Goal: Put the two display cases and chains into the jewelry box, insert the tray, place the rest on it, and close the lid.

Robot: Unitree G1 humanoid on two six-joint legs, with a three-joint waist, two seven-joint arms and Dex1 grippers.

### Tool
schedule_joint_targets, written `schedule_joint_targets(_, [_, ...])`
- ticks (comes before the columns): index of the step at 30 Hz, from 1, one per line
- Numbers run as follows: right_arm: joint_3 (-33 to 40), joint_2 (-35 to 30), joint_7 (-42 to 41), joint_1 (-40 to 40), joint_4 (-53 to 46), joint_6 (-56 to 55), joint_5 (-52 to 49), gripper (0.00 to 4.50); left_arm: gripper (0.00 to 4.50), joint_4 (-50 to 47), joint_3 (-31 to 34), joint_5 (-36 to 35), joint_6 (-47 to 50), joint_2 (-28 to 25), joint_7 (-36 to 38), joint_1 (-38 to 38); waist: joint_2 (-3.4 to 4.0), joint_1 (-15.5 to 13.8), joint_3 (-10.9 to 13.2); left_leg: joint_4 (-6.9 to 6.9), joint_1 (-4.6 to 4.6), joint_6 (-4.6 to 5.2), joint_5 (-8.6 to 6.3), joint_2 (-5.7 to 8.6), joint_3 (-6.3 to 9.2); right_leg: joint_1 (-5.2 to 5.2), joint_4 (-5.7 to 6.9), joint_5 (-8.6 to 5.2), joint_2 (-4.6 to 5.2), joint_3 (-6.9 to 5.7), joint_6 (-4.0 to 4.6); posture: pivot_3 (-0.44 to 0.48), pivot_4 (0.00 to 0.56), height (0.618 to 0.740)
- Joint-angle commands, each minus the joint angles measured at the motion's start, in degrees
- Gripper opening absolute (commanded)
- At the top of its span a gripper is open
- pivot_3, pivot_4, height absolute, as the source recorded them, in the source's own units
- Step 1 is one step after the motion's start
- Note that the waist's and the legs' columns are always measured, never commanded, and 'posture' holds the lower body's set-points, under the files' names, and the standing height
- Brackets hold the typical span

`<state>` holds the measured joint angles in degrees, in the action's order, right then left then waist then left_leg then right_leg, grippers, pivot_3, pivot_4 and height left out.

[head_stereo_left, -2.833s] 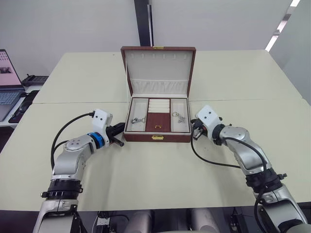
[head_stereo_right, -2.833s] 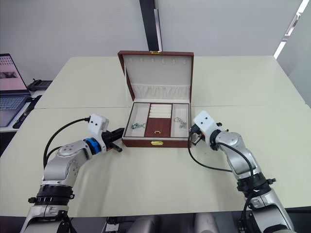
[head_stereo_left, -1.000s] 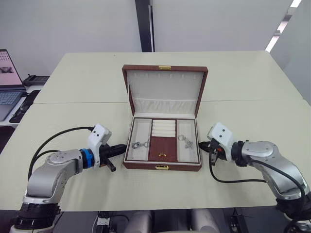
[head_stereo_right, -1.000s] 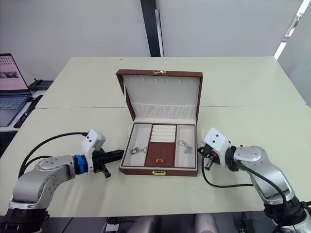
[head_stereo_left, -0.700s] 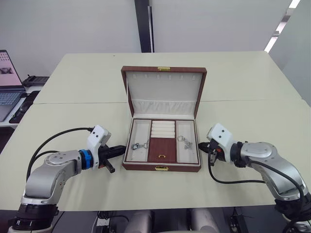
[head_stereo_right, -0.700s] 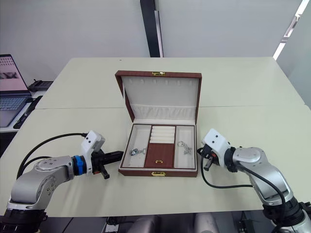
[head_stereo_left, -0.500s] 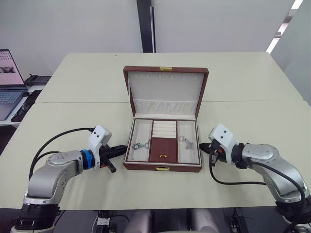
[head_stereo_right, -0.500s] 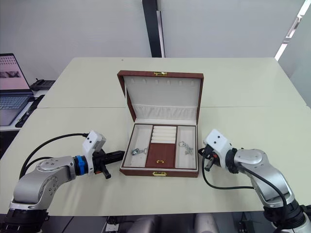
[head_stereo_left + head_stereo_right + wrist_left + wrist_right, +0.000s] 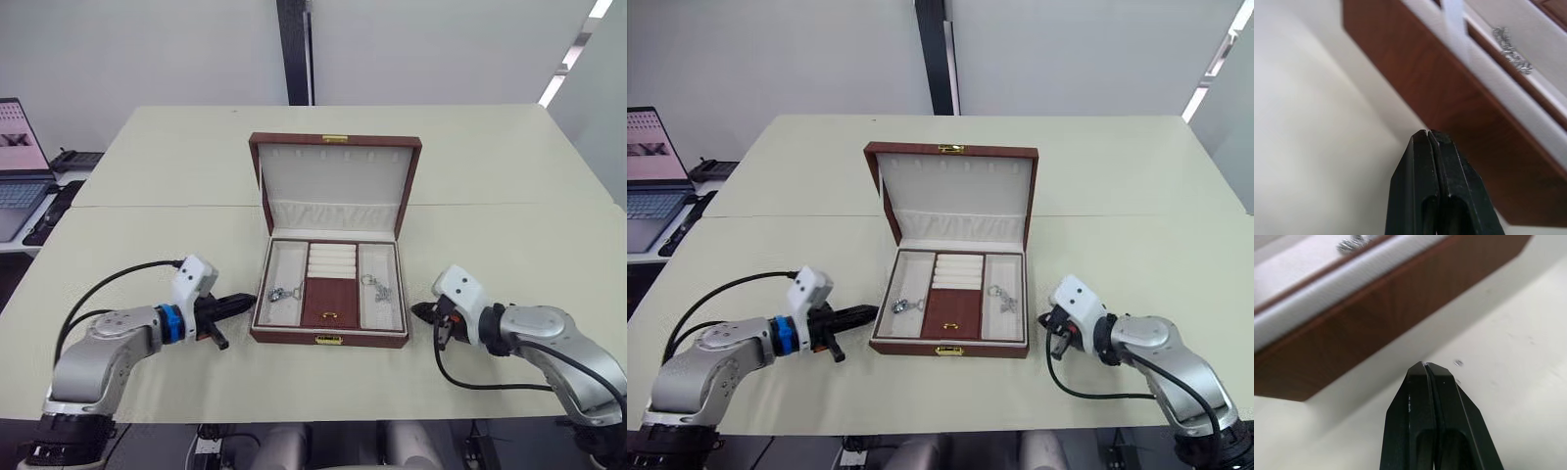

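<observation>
The jewelry box stands mid-table with its lid upright and open. The tray sits inside it. One silver trinket lies in the tray's left compartment and another in the right one. My left gripper is shut and empty, pointing at the box's left side a short gap away; the left wrist view shows its tip near the brown wall. My right gripper is shut and empty, just off the box's right side.
A laptop and dark gear sit on a side desk at the far left. A seam crosses the table behind the box's base. Bare tabletop lies on both sides of the box and in front of it.
The jewelry box has shifted. My right gripper has drawn back a little from the box's right side. The left gripper stays beside the left wall. The lid remains open.
</observation>
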<state>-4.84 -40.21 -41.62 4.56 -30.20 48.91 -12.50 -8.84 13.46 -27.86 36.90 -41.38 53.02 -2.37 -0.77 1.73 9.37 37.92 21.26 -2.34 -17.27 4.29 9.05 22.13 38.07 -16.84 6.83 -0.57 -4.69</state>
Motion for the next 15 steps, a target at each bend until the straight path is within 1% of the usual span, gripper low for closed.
schedule_joint_targets(1, [2.6,-0.7,0.5,-0.7,-1.3,-4.2,-0.1,0.02,0.0,-4.0,7.3,-5.8,-0.5,-0.6,2.0,2.6,0.0,0.0,0.0,0.0,0.0,0.0,0.0,-0.02,0.01,0.0,0.0,0.0,0.0,-0.01,0.0,0.0,0.15,0.74])
schedule_joint_targets(4, [4.2,-1.3,-0.4,-2.1,-1.1,-7.5,-0.7,0.02,0.0,-10.1,11.2,-10.9,1.1,-0.8,3.8,7.1,0.0,-0.1,0.0,0.0,0.01,0.0,0.0,-0.07,0.01,-0.01,-0.02,0.0,0.08,0.0,0.0,0.0,0.15,0.74])
schedule_joint_targets(9, [8.7,-0.4,0.4,-5.0,-2.0,-14.7,-1.0,0.02,0.0,-21.9,17.8,-18.4,-0.9,0.6,5.0,15.1,0.0,-0.2,0.0,0.02,0.02,0.0,0.0,-0.14,0.02,-0.07,-0.06,0.0,0.15,-0.01,-0.01,0.0,0.15,0.74])
schedule_joint_targets(11, [10.1,0.3,1.0,-5.9,-2.0,-17.5,-0.9,0.02,0.0,-25.3,19.3,-20.5,-1.4,0.9,4.8,17.4,0.0,-0.3,0.0,0.01,-0.02,0.01,0.0,-0.13,0.01,-0.12,-0.06,0.0,0.14,-0.01,-0.01,0.0,0.15,0.74])
schedule_joint_targets(15, [12.1,1.2,1.6,-6.9,-1.6,-20.8,-1.1,0.02,0.0,-29.2,19.9,-23.3,-1.1,1.9,1.0,19.0,0.0,-0.3,0.0,0.01,-0.11,0.01,0.0,-0.07,-0.02,-0.23,-0.07,0.0,0.12,-0.01,-0.01,0.0,0.15,0.74])
